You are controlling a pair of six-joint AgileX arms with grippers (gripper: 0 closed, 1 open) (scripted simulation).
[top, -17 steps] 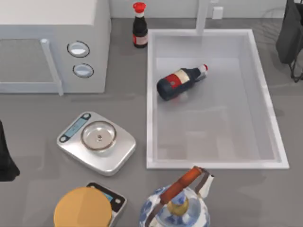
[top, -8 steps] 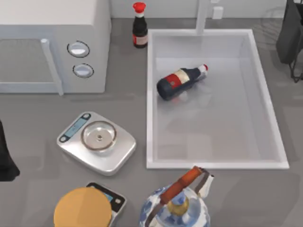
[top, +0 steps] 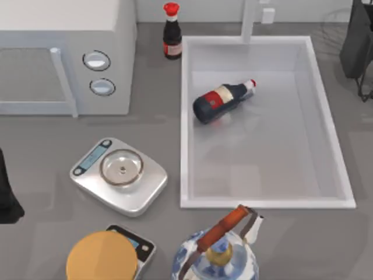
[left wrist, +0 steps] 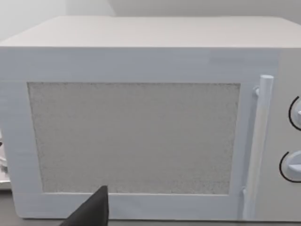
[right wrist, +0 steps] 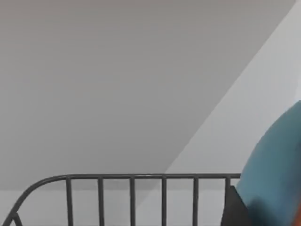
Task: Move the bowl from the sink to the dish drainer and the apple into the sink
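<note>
The white sink (top: 329, 125) fills the right half of the top view; a dark bottle (top: 220, 100) lies inside it, and no bowl sits there. Over the table's far right corner my right arm (top: 356, 41) hangs above the dish drainer (top: 365, 92). In the right wrist view the drainer's black wire bars (right wrist: 131, 178) run along the bottom. The glossy blue bowl (right wrist: 277, 174) shows at that picture's edge, right against a dark part of my right gripper (right wrist: 233, 209). The apple is out of view. My left arm (top: 7, 195) is parked at the table's left edge.
A white microwave (top: 64, 58) stands at the back left, with a red-capped bottle (top: 172, 32) beside it. Left of the sink sits a steel scale (top: 119, 175). At the front edge are a second scale under a yellow disc (top: 102, 256) and a blue-white kettle (top: 218, 256).
</note>
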